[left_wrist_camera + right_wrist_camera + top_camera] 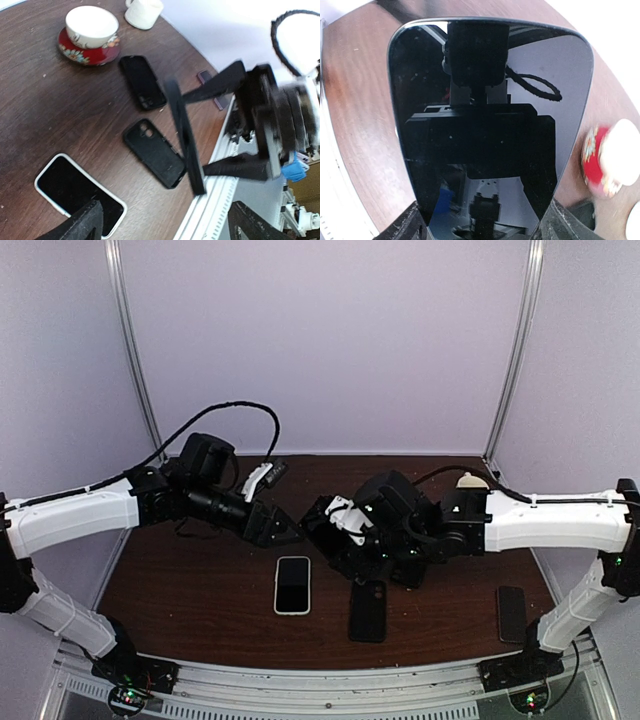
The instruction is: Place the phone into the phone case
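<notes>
**Right pincer holds the phone up over the bench**

The right pincer (192, 134) is pinching the phone (490, 125) by its two sides. The phone is up in the air over the middle of the bench (200, 590) and does not touch it. The left wrist camera sees it from the edge, as a thin black strip that stands almost upright and tips a little. In the right wrist camera its dark glass fills most of the picture and shines like a mirror.

The left pincer (272, 525) is spread wide and holds nothing. It hangs over the middle of the bench, just to the left of the right pincer. Its two fingers (80, 225) show far apart at the bottom of its own camera picture.

The phone case (368, 610) is black. It lies flat on the bench close to the near edge, a little right of the middle. It has holes for the camera at one end. Nothing is touching it.

A white-rimmed phone (292, 584) lies flat with its screen up, beside the phone case on the left. The two do not touch.

One more dark phone (511, 612) lies near the right edge, close to the near right corner.

A cup (92, 25) sits on a red saucer (90, 52) toward the far right corner. A white mug (144, 12) stands near it.
</notes>
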`<action>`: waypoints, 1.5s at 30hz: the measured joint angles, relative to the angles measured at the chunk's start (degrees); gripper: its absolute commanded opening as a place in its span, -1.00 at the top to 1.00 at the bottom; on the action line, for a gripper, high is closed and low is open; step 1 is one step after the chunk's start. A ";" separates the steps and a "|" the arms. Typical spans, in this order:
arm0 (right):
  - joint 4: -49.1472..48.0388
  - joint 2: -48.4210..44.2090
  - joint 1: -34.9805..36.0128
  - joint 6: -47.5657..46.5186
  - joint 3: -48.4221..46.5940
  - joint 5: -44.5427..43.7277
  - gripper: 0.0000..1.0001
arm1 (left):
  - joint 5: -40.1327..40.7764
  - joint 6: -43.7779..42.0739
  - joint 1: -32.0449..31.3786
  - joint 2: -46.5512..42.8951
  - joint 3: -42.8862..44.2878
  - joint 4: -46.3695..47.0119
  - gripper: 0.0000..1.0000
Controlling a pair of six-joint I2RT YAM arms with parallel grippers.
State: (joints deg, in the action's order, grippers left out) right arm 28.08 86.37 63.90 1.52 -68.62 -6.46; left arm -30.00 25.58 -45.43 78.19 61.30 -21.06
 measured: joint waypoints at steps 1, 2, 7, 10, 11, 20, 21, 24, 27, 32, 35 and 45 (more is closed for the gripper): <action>-0.66 0.22 0.92 -1.29 -0.42 -0.61 -0.16 | -0.94 0.46 0.00 -0.15 0.00 0.83 -0.71; -1.33 0.39 1.79 -2.64 -0.72 -1.44 -0.15 | -1.55 0.94 0.00 -0.39 -0.04 1.42 -0.68; -2.62 1.81 5.09 -8.52 -2.78 -5.35 -0.15 | -3.37 2.14 -0.02 -2.14 -0.55 4.31 -0.41; -3.06 3.06 6.34 -11.21 -4.48 -7.19 -0.15 | -3.58 2.43 -0.13 -2.21 -0.55 4.66 -0.08; -3.19 3.30 6.60 -11.80 -4.87 -7.58 -0.15 | -3.58 2.36 -0.17 -2.16 -0.55 4.59 0.06; -4.79 4.39 9.03 -17.27 -5.49 -14.45 -0.21 | -4.85 5.20 -0.09 -1.68 -0.72 4.28 1.00; -5.11 4.61 9.07 -17.55 -5.51 -14.93 -0.27 | -4.63 5.40 -0.09 -1.81 -0.79 4.26 1.00; -5.33 4.72 9.20 -17.86 -5.51 -15.98 -0.73 | -4.37 5.20 -0.09 -2.12 -1.05 4.35 1.00; -7.10 4.24 9.46 -17.42 -5.01 -16.92 -0.99 | -3.39 3.50 -0.22 -3.82 -1.42 3.80 1.00; -12.76 -5.81 8.63 -12.59 2.54 -14.49 -0.99 | 0.44 -1.42 -0.39 -10.32 -1.62 1.49 1.00; -22.97 -16.65 4.96 -6.71 12.09 -6.21 -0.99 | 0.90 -2.60 -0.42 -15.78 -2.38 4.63 1.00; -54.10 -17.35 0.39 12.15 19.04 20.76 -0.29 | -0.81 -1.55 -3.19 -25.14 -9.51 24.24 1.00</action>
State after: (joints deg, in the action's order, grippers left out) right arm -26.02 69.01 64.29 13.67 -49.58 14.31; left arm -30.81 24.03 -48.62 53.06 51.79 3.18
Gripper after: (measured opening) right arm 0.822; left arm 0.080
